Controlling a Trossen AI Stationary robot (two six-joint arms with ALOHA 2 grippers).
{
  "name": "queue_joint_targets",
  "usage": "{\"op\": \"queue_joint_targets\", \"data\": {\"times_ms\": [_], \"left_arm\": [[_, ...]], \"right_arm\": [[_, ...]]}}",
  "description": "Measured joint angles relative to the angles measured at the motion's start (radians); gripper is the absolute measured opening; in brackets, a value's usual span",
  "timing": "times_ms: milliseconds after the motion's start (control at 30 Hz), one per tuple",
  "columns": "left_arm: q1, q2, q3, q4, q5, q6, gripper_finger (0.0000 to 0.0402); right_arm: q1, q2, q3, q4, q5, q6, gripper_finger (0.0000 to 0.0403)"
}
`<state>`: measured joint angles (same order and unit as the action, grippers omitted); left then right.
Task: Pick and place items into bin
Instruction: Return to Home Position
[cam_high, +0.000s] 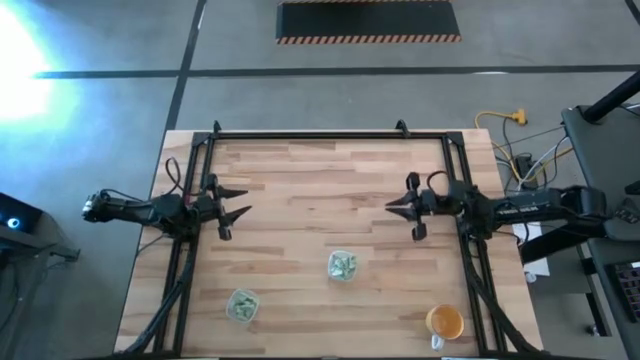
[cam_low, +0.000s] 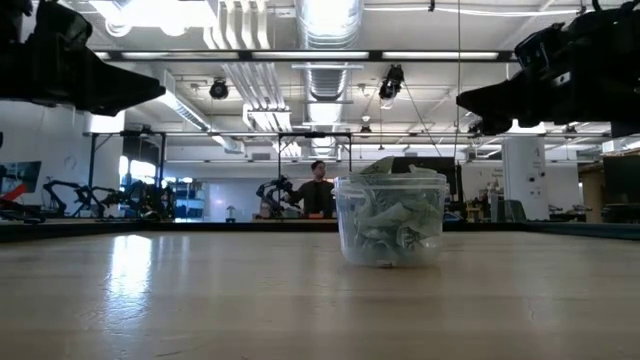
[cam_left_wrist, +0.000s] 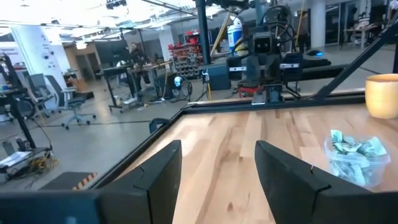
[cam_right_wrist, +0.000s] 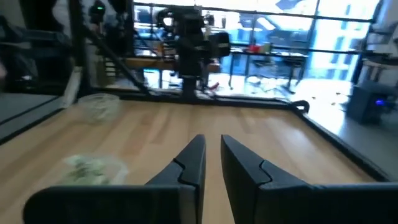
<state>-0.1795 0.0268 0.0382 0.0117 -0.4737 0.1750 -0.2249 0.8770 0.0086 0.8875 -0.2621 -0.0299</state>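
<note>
Two clear cups hold the items, small crumpled green-and-white pieces: one cup (cam_high: 343, 266) (cam_low: 390, 222) (cam_left_wrist: 356, 158) stands on the near middle of the table, the other (cam_high: 241, 305) nearer the front left. Which container is the bin, I cannot tell. My left gripper (cam_high: 242, 202) (cam_left_wrist: 217, 149) hovers level above the table's left side, open and empty, pointing right. My right gripper (cam_high: 390, 205) (cam_right_wrist: 213, 140) hovers level at the right side, pointing left. Its fingers are drawn together to a thin slit with nothing between them. Both are far from the cups.
An orange cup (cam_high: 444, 322) (cam_left_wrist: 380, 94) stands at the front right corner. A black frame (cam_high: 330, 135) runs along the table's far edge and down both sides. Bare wood (cam_high: 320, 190) lies between the two grippers. People and equipment show in the room beyond the table.
</note>
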Motion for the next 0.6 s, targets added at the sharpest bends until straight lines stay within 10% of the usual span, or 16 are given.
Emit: {"op": "queue_joint_targets", "data": {"times_ms": [600], "left_arm": [[0.0, 0.001, 0.004, -0.036, 0.001, -0.03, 0.0187]], "right_arm": [[0.034, -0.429, 0.0, -0.308, -0.001, -0.08, 0.0043]]}}
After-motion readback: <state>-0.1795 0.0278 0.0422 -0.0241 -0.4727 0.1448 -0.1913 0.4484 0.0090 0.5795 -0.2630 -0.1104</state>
